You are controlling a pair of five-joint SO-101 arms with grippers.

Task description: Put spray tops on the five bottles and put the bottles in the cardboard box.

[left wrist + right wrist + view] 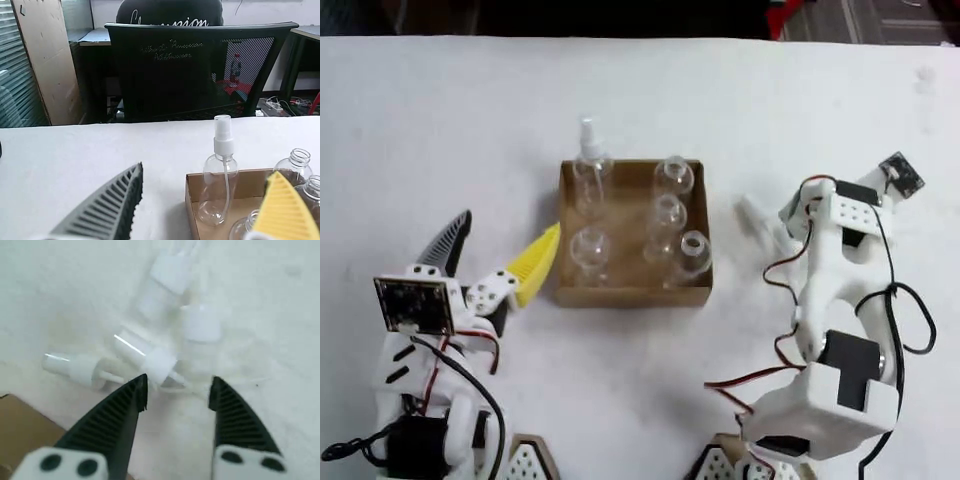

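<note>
Right tool (pixel 178 382), open and empty, hangs over loose spray tops (pixel 150 357); left tool (pixel 510 222) gapes empty. Five bottles (pixel 668 215) stand in the cardboard box (pixel 630 296), only one topped.

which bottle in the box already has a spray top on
The bottle in the cardboard box's far left corner: it alone wears a white spray top; the rest have bare open necks.
</note>
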